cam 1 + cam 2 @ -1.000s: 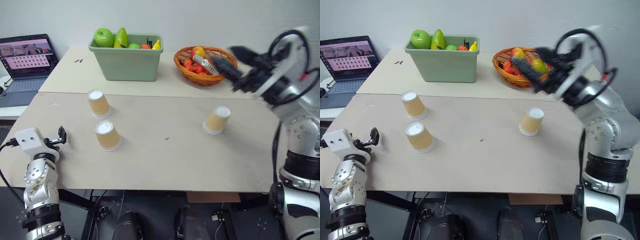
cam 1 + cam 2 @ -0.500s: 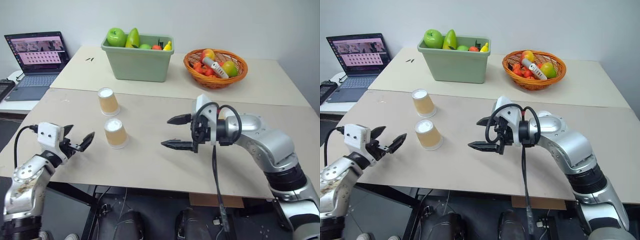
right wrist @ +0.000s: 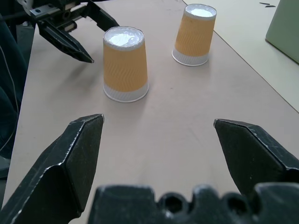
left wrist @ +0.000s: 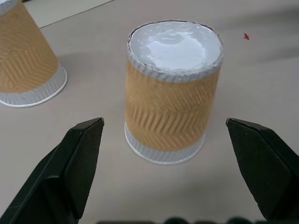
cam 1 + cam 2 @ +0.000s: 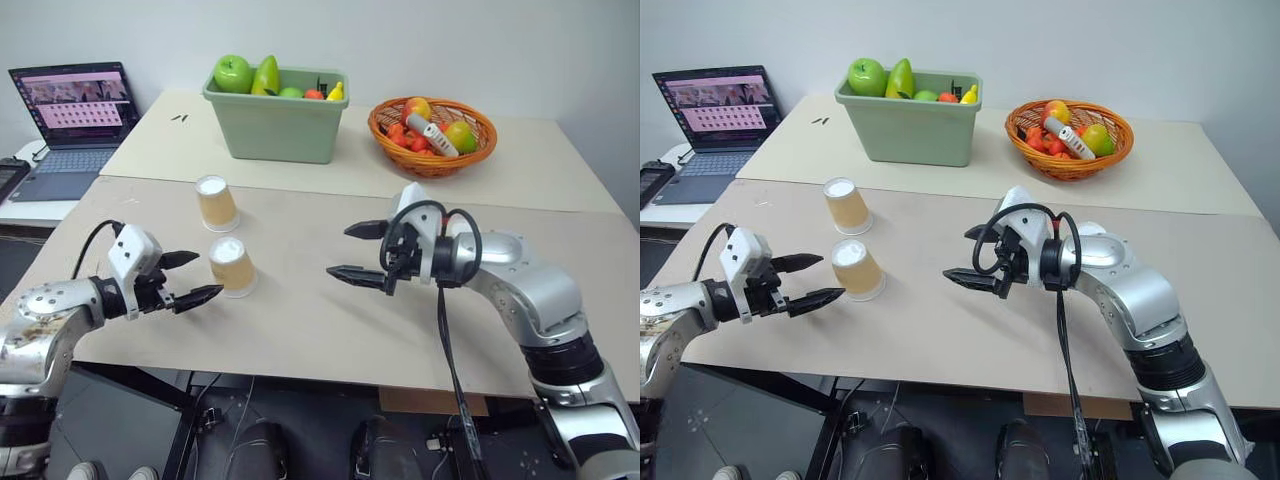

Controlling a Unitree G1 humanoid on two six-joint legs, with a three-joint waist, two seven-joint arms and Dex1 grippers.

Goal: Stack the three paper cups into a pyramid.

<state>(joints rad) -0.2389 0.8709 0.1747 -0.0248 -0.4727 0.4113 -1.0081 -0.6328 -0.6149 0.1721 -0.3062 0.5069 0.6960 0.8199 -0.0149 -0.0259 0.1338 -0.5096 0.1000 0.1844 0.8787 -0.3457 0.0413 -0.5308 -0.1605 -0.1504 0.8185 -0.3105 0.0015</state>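
Note:
Two tan paper cups stand upside down on the near table, the far cup and the near cup. My left gripper is open and points at the near cup from its left, fingertips just short of it. In the left wrist view the near cup sits between and beyond the open fingers, untouched, with the far cup off to one side. My right gripper hovers open over the table's middle, pointing left toward both cups, well apart from them and holding nothing.
On the rear table stand a green bin of fruit and an orange wicker basket of fruit. A laptop sits at the far left. The beige table has bare surface in front of and between the grippers.
My left gripper swung right and turned to point at the near cup. My right arm dropped from near the basket to the table's middle, covering the cup on the right.

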